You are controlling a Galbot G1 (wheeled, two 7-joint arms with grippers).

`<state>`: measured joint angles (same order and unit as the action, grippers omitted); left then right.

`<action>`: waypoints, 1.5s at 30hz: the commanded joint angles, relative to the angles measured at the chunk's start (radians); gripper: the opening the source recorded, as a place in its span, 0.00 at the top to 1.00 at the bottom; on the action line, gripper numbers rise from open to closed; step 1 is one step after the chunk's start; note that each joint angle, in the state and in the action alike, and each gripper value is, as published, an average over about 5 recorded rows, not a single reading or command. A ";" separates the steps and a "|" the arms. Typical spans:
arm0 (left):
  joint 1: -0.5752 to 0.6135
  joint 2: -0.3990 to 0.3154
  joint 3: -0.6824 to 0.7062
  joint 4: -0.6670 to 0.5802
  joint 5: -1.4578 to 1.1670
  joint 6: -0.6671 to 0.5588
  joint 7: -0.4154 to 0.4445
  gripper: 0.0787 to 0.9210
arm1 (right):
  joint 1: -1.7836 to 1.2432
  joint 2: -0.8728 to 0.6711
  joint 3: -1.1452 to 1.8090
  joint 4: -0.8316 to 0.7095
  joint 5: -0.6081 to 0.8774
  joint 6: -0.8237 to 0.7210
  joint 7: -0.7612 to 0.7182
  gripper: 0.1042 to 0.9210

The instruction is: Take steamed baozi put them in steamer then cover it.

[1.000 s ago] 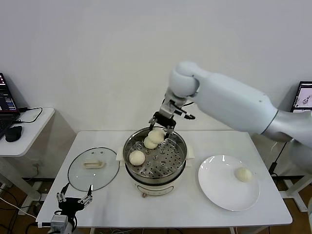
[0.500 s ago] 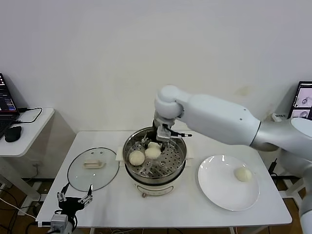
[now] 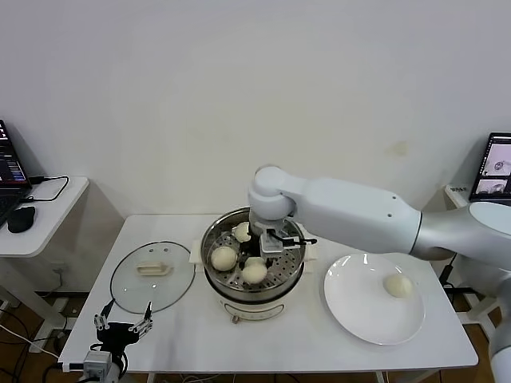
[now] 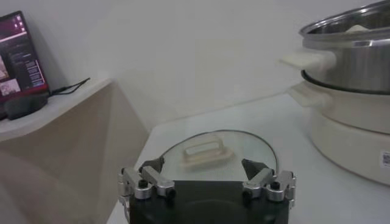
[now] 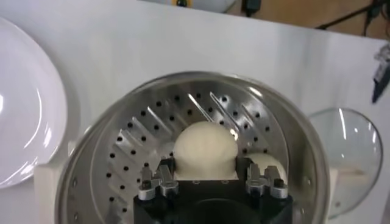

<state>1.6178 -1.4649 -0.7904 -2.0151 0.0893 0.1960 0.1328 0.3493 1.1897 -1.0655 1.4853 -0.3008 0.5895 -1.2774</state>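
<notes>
White table (image 3: 200,331) with a flat white plate (image 3: 359,307) on its right part. Left of the table, apart from it, a side desk (image 3: 44,215) carries a laptop (image 3: 9,171), a black mouse (image 3: 22,218) and a black cable (image 3: 54,187). A monitor (image 3: 497,163) stands beyond the table's right end.

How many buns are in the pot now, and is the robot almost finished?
Two buns already lie in the pot. The right gripper holds a third bun low over the tray. One more waits on the plate. The glass lid lies on the table, so covering is left. The left gripper waits open.
</notes>
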 commanded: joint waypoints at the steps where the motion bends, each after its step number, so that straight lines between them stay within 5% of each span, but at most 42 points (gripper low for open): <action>1: 0.002 0.002 -0.001 0.000 0.000 0.000 0.000 0.12 | -0.019 0.004 -0.015 0.010 -0.029 0.013 0.004 0.39; 8: 0.001 0.002 -0.001 0.001 -0.001 0.000 0.000 0.12 | -0.026 0.024 0.000 -0.024 -0.063 0.008 0.008 0.39; 18: -0.008 0.001 0.001 0.003 -0.001 0.003 0.004 0.12 | 0.017 0.006 0.033 -0.010 0.006 -0.064 0.006 0.14; 25: -0.017 0.002 0.003 0.001 -0.001 0.010 0.011 0.12 | 0.108 -0.120 0.098 0.022 0.124 -0.145 -0.001 0.12; 34: -0.011 0.017 0.018 0.001 -0.002 0.012 0.017 0.12 | 0.202 -0.411 0.121 0.000 0.478 -0.691 -0.026 0.12; 45: -0.006 0.025 0.042 -0.004 0.001 0.021 0.023 0.12 | -0.072 -0.663 0.321 -0.076 0.436 -1.023 -0.030 0.12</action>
<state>1.6113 -1.4419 -0.7533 -2.0196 0.0890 0.2162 0.1564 0.4064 0.7279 -0.8649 1.4436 0.0855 -0.1411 -1.3017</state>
